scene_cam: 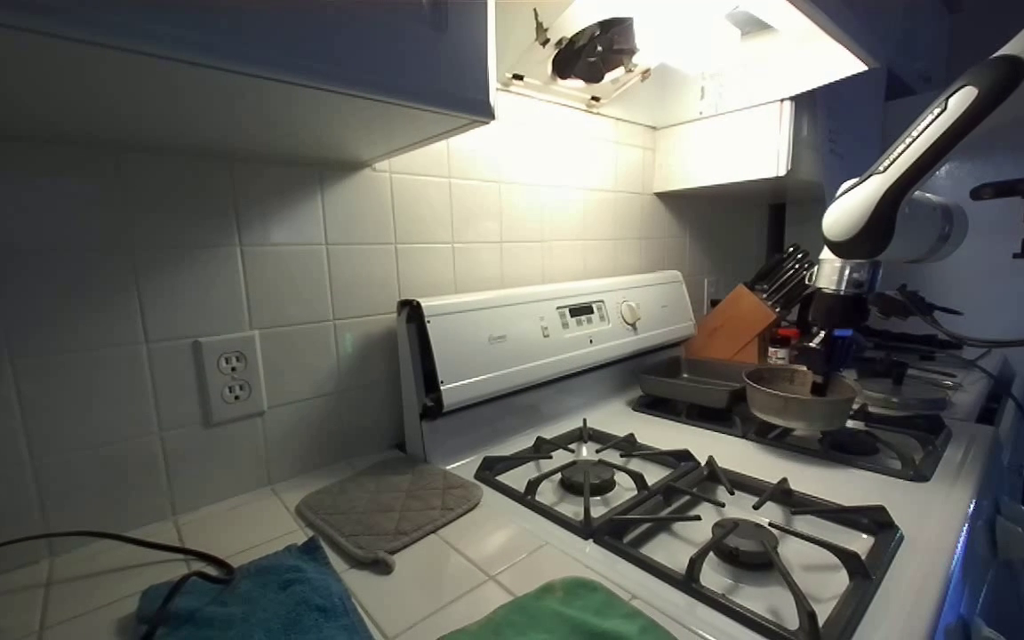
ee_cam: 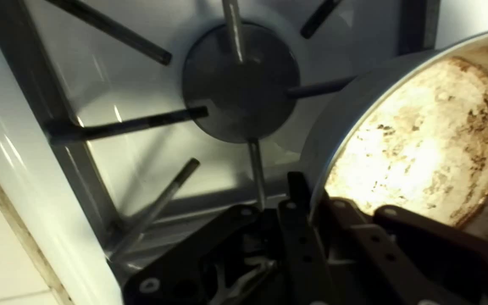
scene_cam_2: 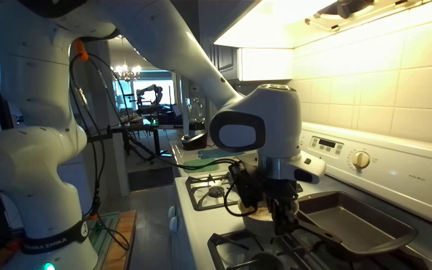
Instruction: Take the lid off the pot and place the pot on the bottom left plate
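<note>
1. In the wrist view the gripper [ee_cam: 315, 203] comes in from the bottom edge, its jaws clamped on the rim of the pot [ee_cam: 417, 140].
2. The pot's wall runs between the two fingers [ee_cam: 297, 233]: one stands outside the wall, the other inside it.
3. From that pinch nearly all of the pot spreads to the right, until the view's edge cuts it off. Its stained inside is brightly lit.
4. Outside the wall, past the fingertips, show a burner cap [ee_cam: 235, 97] and the bars of its grate.
5. In both exterior views the gripper points down at one side of the pot's opening. Whether the pot's base touches anything below, I cannot tell.
6. In an exterior view the lid [scene_cam: 912, 396], with a dark knob, lies to the right of the pot, apart from the jaws.
7. The bottom left plate [scene_cam: 746, 542], reckoned from the stove's front, lies well apart from pot and jaws.
8. In an exterior view a baking pan [scene_cam_2: 354, 221] sits beside the pot, toward the control panel [scene_cam_2: 326, 144].
9. A dark handle [scene_cam_2: 319, 229] juts out just beside the gripper; it belongs to the pot.
</note>
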Controlling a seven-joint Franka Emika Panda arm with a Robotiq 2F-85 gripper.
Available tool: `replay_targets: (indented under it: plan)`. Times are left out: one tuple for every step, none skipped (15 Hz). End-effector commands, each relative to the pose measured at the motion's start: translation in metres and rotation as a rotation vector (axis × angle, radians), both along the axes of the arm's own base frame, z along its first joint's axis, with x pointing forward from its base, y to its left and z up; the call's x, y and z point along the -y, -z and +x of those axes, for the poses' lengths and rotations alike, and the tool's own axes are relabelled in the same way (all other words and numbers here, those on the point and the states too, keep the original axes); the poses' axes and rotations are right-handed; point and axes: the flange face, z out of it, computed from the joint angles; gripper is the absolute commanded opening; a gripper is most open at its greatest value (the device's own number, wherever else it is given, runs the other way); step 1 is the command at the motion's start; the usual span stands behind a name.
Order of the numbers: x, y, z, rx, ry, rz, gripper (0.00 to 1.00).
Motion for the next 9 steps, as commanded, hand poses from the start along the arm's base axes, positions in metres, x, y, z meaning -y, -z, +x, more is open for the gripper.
replay_targets:
  plan:
    - [-0.046, -0.025, 0.012, 0.044, -0.137, -0.029, 0.01]
    - [-0.059, -0.030, 0.015, 0.050, -0.168, -0.031, 0.01]
    - [-0.073, -0.032, 0.017, 0.056, -0.201, -0.024, 0.01]
    - [-0.084, -0.037, 0.020, 0.059, -0.227, -0.023, 0.01]
    - [-0.096, -0.036, 0.023, 0.061, -0.259, -0.012, 0.01]
    - [-0.107, -0.038, 0.025, 0.062, -0.289, -0.009, 0.01]
    - [-0.119, -0.038, 0.028, 0.061, -0.321, -0.009, 0.01]
    - [-0.129, -0.037, 0.030, 0.062, -0.348, -0.010, 0.01]
    - [-0.140, -0.036, 0.033, 0.063, -0.381, -0.011, 0.01]
